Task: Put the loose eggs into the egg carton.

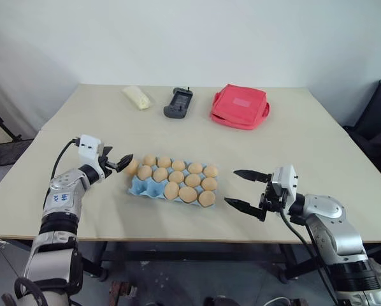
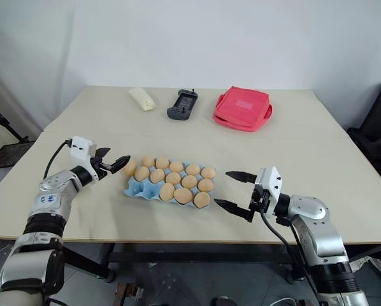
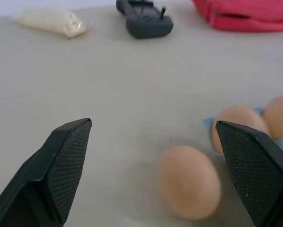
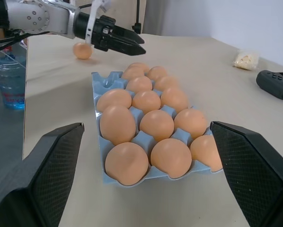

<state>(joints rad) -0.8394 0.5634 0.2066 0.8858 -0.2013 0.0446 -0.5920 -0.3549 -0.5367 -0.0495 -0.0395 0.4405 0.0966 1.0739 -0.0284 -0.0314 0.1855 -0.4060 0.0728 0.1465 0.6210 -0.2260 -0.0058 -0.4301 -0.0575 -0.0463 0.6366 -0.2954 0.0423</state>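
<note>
Beige desk against a plain white wall, with a cream packet, a dark handheld device and a red pouch lined up along the far side, well beyond both arms. Left end effector released, fingers spread, aimed level at one loose egg lying on the desk just ahead of the fingertips and just beside the far-left corner of the egg carton; in the left wrist view, that egg sits between the open fingers but nearer the right one, not yet gripped, long axis seemingly running away from the end effector, though hard to judge. Carton lying flat between the two end effectors, long side running left to right, most cups already filled with eggs, a few cups at the left end bare. Right end effector also released, empty, hovering just off the carton's right end. Judged nearly done: one loose egg left to seat.
</note>
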